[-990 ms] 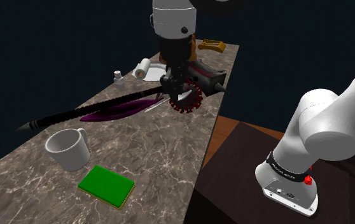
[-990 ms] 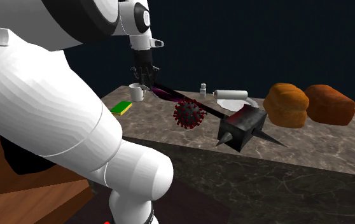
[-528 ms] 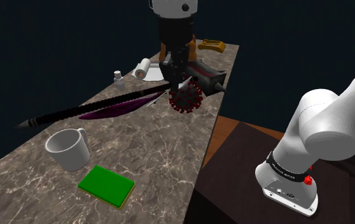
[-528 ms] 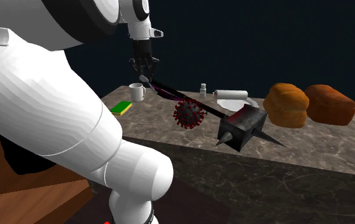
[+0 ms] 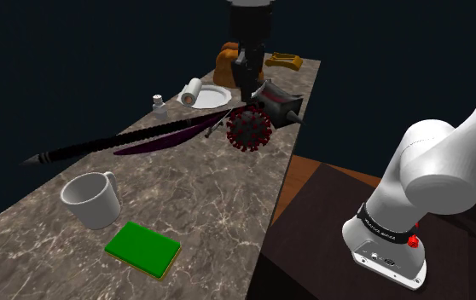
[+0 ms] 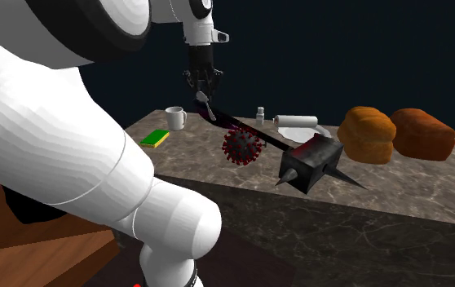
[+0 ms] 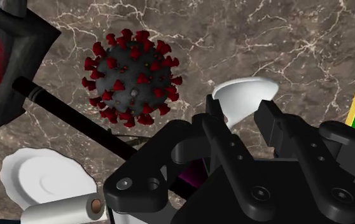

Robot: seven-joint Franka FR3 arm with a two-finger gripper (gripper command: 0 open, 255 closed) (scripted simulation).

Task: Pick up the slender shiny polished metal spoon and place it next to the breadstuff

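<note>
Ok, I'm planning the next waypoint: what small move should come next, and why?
Probably carry the spoon sideways, staying high, toward the brown loaves: it hangs clasped above the counter, with the spiky ball in between.

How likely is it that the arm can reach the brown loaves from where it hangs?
Probably yes. The tool, shut on the spoon, hangs above the table. The spiked ball and black spiked block on the way to the loaves sit lower, so passing over them looks possible.
</note>
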